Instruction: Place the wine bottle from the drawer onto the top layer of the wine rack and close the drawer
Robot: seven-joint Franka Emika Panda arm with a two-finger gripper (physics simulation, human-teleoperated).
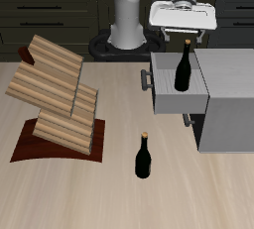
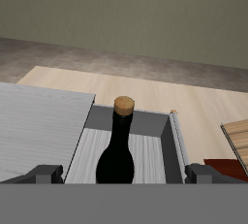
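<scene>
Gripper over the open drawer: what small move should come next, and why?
Probably forward, toward the bottle, and a little down. The gripper hangs open on the robot's side of the wine bottle standing in the pulled-out drawer. In the wrist view its fingers sit either side of the bottle without touching, so moving forward around the bottle should allow a grasp.

Second dark bottle [image 1: 143, 157] upright on a pale wood-grain worktop [image 1: 60, 193].

Slim, near-black, long-necked, tan cork on top; standing alone near the worktop's front edge, apart from everything around it. Grey cabinet body [image 1: 230, 104] at the worktop's side, farther back than the bottle. Dark cupboard fronts [image 1: 50, 20] along the wall behind the worktop. Grey floor [image 2: 58, 53] beyond the worktop's edge in the wrist view.
</scene>
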